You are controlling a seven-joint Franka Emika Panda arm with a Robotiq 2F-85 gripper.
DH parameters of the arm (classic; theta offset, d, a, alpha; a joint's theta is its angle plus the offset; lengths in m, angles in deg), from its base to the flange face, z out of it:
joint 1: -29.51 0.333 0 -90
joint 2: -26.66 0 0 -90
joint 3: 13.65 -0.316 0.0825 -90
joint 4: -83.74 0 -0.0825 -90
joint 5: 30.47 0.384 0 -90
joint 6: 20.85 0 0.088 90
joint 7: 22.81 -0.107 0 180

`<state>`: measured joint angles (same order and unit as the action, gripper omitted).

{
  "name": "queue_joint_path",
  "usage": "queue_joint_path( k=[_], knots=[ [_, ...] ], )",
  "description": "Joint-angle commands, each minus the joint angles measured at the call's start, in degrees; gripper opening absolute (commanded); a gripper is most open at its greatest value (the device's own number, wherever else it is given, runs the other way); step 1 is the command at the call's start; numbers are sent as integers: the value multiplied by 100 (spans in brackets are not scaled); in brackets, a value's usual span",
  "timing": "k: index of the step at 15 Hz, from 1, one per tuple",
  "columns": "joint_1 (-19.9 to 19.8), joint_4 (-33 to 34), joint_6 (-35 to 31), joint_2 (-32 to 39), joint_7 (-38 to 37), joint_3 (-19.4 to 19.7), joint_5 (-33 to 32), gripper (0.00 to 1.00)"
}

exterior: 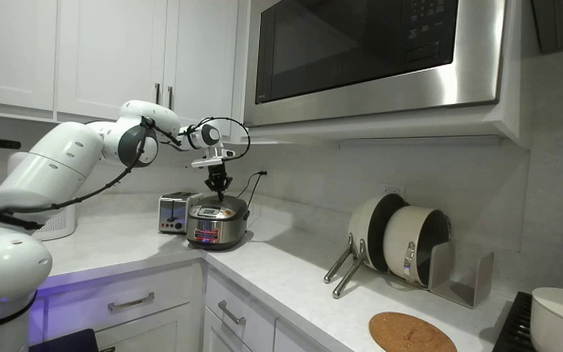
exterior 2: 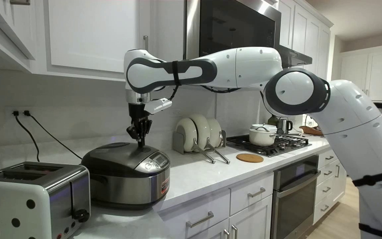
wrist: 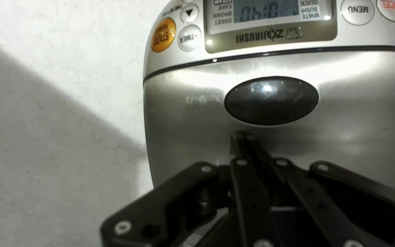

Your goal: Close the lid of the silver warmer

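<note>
The silver warmer is a rounded rice cooker (exterior: 225, 232) with a dark top and a control panel, standing on the counter in the corner. It also shows in an exterior view (exterior 2: 124, 187). Its lid (exterior 2: 111, 156) lies down flush on the body. In the wrist view the brushed metal lid (wrist: 183, 109) carries a dark oval button (wrist: 271, 100). My gripper (wrist: 245, 135) is shut with nothing between its fingertips. It points down, with its tips at the lid just behind the button. In both exterior views the gripper (exterior: 220, 196) (exterior 2: 141, 144) seems to touch the lid top.
A toaster (exterior: 176, 212) stands close beside the cooker, also seen in an exterior view (exterior 2: 31, 199). Power cords (exterior 2: 53, 141) run to the wall behind. Pans in a rack (exterior: 408, 244), a cork mat (exterior: 411, 332) and a stove (exterior 2: 267, 146) lie along the counter. Cabinets and a microwave (exterior: 355, 54) hang above.
</note>
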<state>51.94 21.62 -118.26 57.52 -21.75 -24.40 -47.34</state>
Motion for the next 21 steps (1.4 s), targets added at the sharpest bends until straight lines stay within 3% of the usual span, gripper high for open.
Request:
queue_joint_path(
  k=[1,9,21],
  knots=[
    [-18,-81,158,82,-5,-27,108,40],
    [156,473,621,37,104,-32,-49,99],
    [166,1507,1252,-413,-220,-179,213,100]
  ],
)
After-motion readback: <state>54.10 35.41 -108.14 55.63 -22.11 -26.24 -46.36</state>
